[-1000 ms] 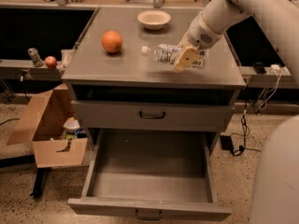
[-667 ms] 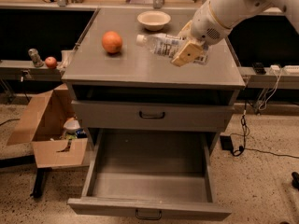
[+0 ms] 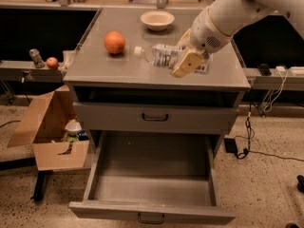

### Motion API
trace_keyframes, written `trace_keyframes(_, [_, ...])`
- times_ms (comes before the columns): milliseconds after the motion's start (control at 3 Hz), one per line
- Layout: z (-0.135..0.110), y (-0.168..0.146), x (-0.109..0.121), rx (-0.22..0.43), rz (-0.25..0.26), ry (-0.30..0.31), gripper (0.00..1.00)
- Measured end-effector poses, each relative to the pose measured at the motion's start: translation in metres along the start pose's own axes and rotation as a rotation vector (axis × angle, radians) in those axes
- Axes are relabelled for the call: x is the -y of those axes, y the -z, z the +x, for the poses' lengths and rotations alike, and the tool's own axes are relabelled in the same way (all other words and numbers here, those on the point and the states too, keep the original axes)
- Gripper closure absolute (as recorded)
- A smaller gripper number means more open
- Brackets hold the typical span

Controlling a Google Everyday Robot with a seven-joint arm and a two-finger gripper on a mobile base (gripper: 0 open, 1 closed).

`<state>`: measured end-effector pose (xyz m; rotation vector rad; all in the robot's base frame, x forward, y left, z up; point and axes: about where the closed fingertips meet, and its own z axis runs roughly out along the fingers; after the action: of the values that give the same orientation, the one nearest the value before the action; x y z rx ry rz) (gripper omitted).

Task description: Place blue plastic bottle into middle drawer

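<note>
The blue plastic bottle [image 3: 164, 56] is clear and crinkled, with its white cap pointing left. It lies sideways over the grey cabinet top [image 3: 118, 70], right of centre. My gripper [image 3: 184, 60] is shut on the bottle's right half, and one tan finger [image 3: 186, 64] shows in front of it. The white arm comes in from the upper right. The middle drawer [image 3: 152, 212] stands pulled wide open at the cabinet's bottom, an empty grey tray with a dark handle, below and in front of the bottle.
An orange [image 3: 114, 42] and a white bowl [image 3: 157, 19] sit on the cabinet top. A closed flat drawer [image 3: 154, 118] is above the open one. An open cardboard box [image 3: 52, 127] stands on the floor at left. Cables and a power brick [image 3: 231, 145] lie at right.
The bottle has moved a little left across the cabinet top with the gripper on it. The arm has swung left and higher.
</note>
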<state>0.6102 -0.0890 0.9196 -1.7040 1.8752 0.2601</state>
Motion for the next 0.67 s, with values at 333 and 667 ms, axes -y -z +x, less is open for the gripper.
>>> trace_keyframes(333, [0.037, -0.02, -0.026, -0.062, -0.036, 0.008, 1.0])
trace_keyframes(667, [0.088, -0.017, -0.057, -0.133, 0.02, -0.049, 1.0])
